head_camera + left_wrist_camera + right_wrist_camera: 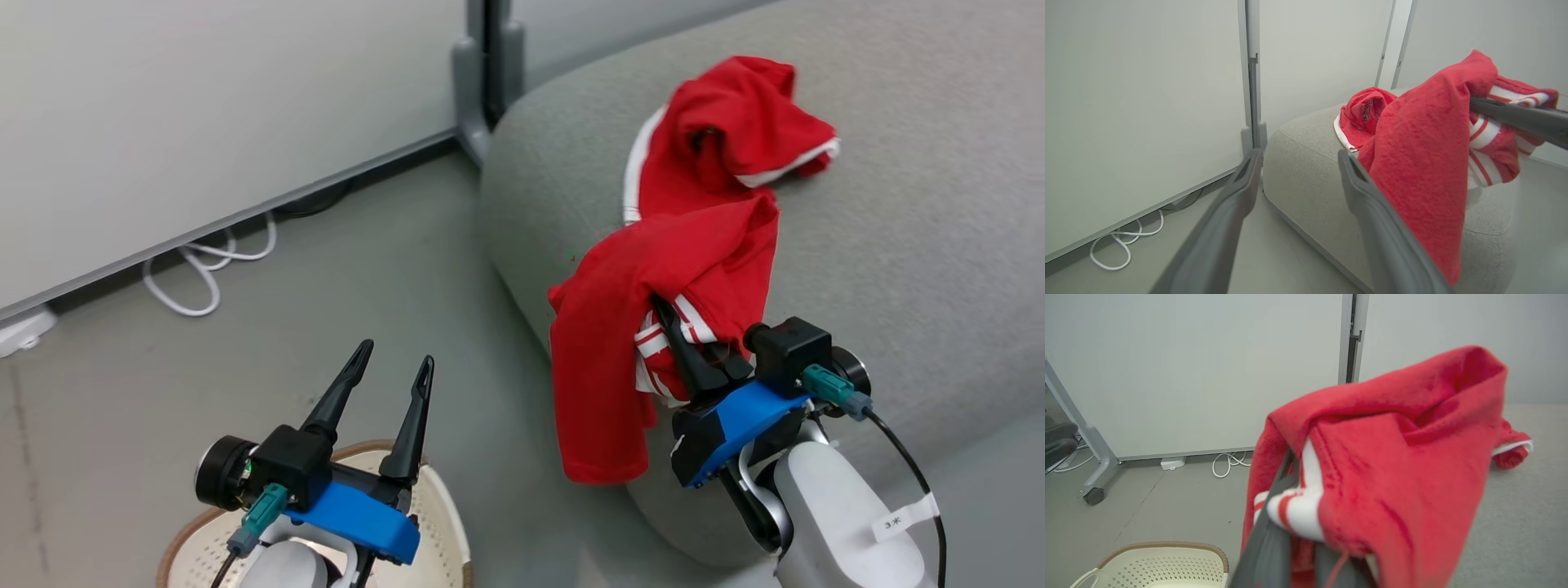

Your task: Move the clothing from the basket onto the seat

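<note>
Two-fingered right pincer [664, 317] clamps soft red clothing [702, 237] draped over grey seat [898, 204]; left pincer [396, 353] wide.

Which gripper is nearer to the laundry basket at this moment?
Left. The left gripper is open, directly above the basket. The right gripper is farther away to the side, at the edge of the sofa, shut on a red garment.

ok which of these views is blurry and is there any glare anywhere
Head view: sharp throughout, even soft light, no glare on the seat. Left wrist view: the left claw is smeared out of focus up close, the clothing behind it crisp. Right wrist view: the clothing near the lens is soft, the basket sharper.
</note>
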### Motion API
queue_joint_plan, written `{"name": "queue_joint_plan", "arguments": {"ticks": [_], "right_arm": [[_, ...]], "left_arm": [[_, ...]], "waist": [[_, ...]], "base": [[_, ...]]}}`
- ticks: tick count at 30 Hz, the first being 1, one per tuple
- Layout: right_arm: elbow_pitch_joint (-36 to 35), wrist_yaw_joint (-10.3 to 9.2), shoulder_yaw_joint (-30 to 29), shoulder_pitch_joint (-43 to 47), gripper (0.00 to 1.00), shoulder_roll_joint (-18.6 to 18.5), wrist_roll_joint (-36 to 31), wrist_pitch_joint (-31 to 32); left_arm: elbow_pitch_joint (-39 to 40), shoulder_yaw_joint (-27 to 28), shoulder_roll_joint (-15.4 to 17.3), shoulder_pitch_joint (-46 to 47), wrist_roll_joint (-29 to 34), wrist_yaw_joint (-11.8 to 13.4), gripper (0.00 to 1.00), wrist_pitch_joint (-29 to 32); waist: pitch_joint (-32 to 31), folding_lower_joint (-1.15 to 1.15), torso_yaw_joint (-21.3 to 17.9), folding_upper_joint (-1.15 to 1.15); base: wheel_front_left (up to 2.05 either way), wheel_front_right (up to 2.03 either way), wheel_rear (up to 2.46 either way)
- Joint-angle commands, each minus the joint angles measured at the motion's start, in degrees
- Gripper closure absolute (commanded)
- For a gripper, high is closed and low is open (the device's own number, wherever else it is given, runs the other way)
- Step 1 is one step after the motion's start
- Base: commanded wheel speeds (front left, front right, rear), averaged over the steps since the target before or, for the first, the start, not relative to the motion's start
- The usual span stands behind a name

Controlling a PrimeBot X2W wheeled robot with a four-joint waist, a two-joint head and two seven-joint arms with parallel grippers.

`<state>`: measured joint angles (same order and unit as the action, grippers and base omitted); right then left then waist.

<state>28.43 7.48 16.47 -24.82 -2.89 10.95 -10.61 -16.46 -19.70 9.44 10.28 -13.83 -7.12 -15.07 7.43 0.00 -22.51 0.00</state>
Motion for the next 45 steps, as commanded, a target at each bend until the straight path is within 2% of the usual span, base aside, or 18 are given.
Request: {"name": "queue_joint_plan", "arguments": {"ticks": [1, 8, 20, 27, 33, 40, 45], "right_arm": [[-0.63, 0.03, -0.06, 0.78, 1.0, 0.01, 0.14, -0.06], [-2.15, 0.03, -0.3, 1.71, 1.0, 0.02, 1.19, -0.42], [-3.32, 0.03, -2.62, 2.86, 1.0, 0.03, 0.72, -0.5], [-3.73, 0.03, -2.99, -1.95, 1.0, 0.02, 1.61, 0.36], [-3.78, 0.02, -9.38, -12.3, 1.0, -0.52, -0.21, 2.72], [-4.74, 0.03, -18.4, -26.66, 1.0, -8.61, -4.75, 5.65], [-3.68, 0.02, -26.68, -34.7, 1.0, -11.33, -4.34, 6.13]], "left_arm": [[0.23, 0.02, 0.42, 0.77, 0.26, -0.41, 0.0, -0.16], [0.36, -0.89, 1.13, 1.65, 0.57, -0.46, 0.0, -0.15], [-0.15, -3.57, 2.89, 3.69, -0.8, -0.34, 0.0, -0.16], [1.19, -2.72, 4.04, 4.44, -0.17, -0.33, 0.0, -0.16], [3.76, -3.0, 6.4, 7.41, 0.85, -0.34, 0.0, -0.15], [8.2, -2.5, 9.26, 11.63, 1.63, -0.34, 0.0, -0.12], [11.62, -3.29, 11.03, 14.9, 2.45, -0.34, 0.0, 0.97]], "waist": [[1.53, 0.0, -3.95, 0.0], [3.01, 0.0, -8.86, 0.0], [4.61, 0.0, -9.16, 0.0], [7.64, 0.0, -8.21, 0.0], [14.44, 0.0, -5.6, 0.0], [24.45, 0.0, -1.78, 0.0], [31.27, 0.0, 0.88, 0.0]], "base": [[0.0, 0.0, 0.0], [0.0, 0.0, 0.0], [0.0, 0.0, 0.0], [0.0, 0.0, 0.0], [0.0, 0.0, 0.0], [0.0, 0.0, 0.0], [0.0, 0.0, 0.0]]}}
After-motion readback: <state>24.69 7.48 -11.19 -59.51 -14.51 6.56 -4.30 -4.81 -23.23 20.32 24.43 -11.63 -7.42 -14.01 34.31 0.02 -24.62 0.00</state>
